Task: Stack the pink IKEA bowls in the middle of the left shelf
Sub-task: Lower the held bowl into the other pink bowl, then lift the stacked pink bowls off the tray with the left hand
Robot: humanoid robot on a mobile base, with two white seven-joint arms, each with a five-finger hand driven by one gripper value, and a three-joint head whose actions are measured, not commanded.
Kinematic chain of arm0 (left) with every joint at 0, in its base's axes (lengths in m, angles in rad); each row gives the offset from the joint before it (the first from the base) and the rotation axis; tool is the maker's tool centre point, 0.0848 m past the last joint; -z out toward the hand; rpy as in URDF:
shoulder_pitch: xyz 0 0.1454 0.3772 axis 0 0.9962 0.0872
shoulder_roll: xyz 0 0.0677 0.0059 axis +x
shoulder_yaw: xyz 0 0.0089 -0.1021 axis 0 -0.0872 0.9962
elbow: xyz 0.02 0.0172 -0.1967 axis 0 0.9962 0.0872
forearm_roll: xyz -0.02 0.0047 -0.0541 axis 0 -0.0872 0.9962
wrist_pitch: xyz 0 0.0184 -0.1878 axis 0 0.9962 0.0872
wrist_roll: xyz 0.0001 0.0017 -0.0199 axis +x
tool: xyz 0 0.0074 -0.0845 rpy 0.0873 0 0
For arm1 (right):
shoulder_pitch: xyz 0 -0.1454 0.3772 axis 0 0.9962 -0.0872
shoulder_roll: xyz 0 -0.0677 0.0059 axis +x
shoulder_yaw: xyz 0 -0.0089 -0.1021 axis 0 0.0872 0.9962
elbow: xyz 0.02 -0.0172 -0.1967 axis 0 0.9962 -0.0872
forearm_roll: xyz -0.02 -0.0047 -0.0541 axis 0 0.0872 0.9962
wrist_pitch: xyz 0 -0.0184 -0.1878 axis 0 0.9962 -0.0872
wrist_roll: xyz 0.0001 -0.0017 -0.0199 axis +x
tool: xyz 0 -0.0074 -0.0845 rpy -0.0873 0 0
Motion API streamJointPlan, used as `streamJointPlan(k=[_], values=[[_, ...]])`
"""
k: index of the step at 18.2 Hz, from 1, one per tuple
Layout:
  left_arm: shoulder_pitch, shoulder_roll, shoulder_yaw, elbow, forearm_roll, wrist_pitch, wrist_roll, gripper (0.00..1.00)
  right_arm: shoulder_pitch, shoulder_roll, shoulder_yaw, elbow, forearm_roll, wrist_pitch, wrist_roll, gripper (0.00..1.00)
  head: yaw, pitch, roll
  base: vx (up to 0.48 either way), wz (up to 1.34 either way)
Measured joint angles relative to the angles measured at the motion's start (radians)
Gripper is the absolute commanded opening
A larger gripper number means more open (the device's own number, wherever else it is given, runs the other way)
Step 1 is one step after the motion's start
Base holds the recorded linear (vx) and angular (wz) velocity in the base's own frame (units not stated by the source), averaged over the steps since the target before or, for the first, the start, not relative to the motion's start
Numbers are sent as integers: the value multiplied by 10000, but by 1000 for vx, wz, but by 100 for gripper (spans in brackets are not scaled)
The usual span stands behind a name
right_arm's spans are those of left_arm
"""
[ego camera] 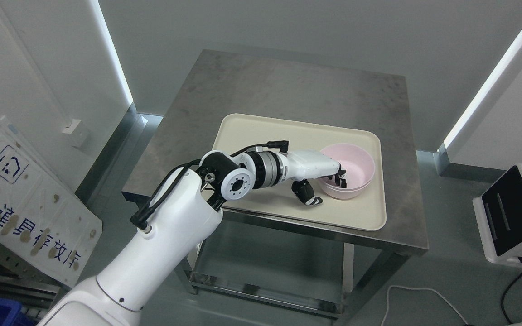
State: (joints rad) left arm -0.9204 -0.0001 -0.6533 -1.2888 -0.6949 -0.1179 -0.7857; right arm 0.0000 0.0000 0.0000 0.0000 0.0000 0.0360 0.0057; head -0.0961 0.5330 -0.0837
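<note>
Left hand (322, 181) at frame centre, fingers hooked over near rim of pink bowls (349, 170), thumb outside wall: not yet clamped on rim. Bowls nested, right side of tray (288, 208). Advice: firm pinch, lift straight up, keep level, clear tray lip.

Left hand (322, 181) hid the pink bowls' (354, 165) near rim; grip not yet closed; white device (512, 213) cut by right edge.

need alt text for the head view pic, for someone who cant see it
The robot's left hand reaches over the near rim of stacked pink bowls on a cream tray, which sits on a grey metal table. The right arm is out of view.
</note>
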Motion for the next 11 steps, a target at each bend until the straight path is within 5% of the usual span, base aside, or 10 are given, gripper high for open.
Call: streamJointPlan(k=[2, 11], values=[[11, 0, -49, -12, -59, -95, 84, 1, 0, 0, 0, 0, 0, 0, 0, 100, 0, 0, 0, 0, 0], [62, 0, 848, -185, 203, -1371, -123, 0, 0, 0, 0, 0, 0, 0, 0, 100, 0, 0, 0, 0, 0]])
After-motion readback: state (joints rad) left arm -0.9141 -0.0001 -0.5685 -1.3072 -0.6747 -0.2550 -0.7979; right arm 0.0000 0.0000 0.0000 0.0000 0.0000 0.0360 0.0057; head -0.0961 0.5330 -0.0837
